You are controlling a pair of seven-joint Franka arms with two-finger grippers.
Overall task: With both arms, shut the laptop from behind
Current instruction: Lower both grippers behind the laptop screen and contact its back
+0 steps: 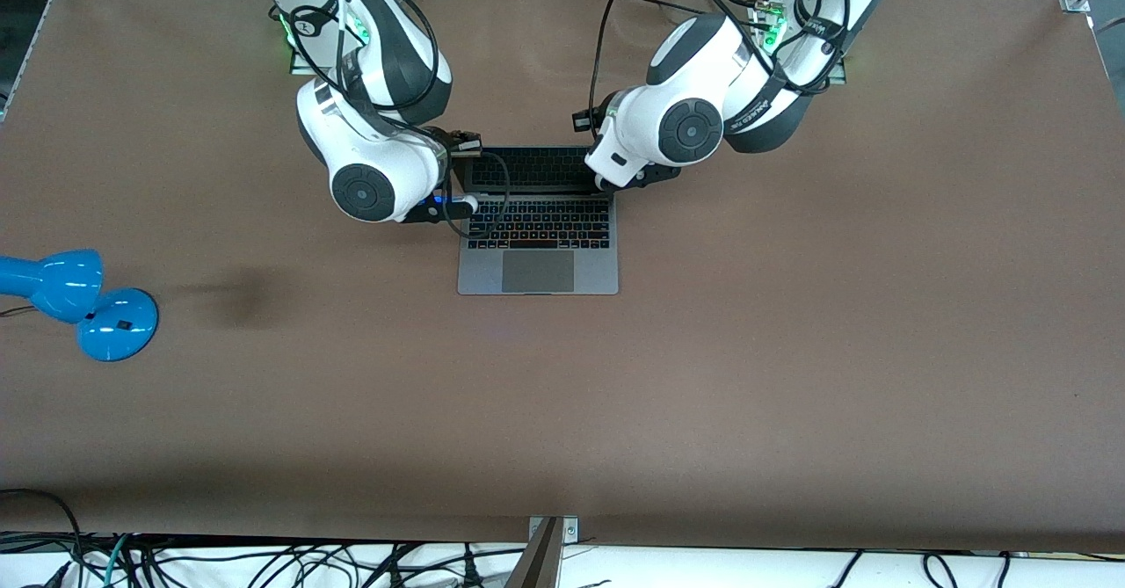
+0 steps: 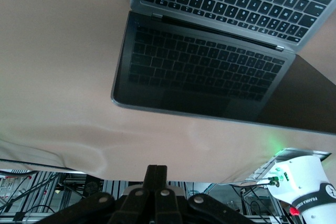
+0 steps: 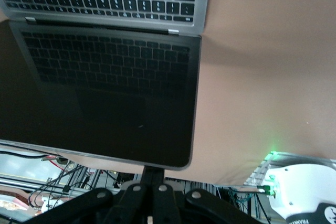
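Note:
The laptop [image 1: 538, 258] stands open in the middle of the table, its dark screen [image 1: 532, 169] leaning back toward the robots' bases and mirroring the black keyboard. Both arms reach down at the lid's top edge. My right gripper [image 1: 466, 145] is shut, and in the right wrist view its fingertips [image 3: 153, 173] sit right at the lid's top edge [image 3: 157, 162], near the corner at the right arm's end. My left gripper [image 1: 591, 124] is shut and empty. In the left wrist view its fingertips [image 2: 156, 173] are a short gap away from the lid [image 2: 199, 72].
A blue desk lamp [image 1: 79, 302] lies at the right arm's end of the table, nearer the front camera than the laptop. Loose cables [image 1: 264, 562] hang along the table's nearest edge. A faint dark patch [image 1: 250, 294] marks the brown tabletop [image 1: 791, 351].

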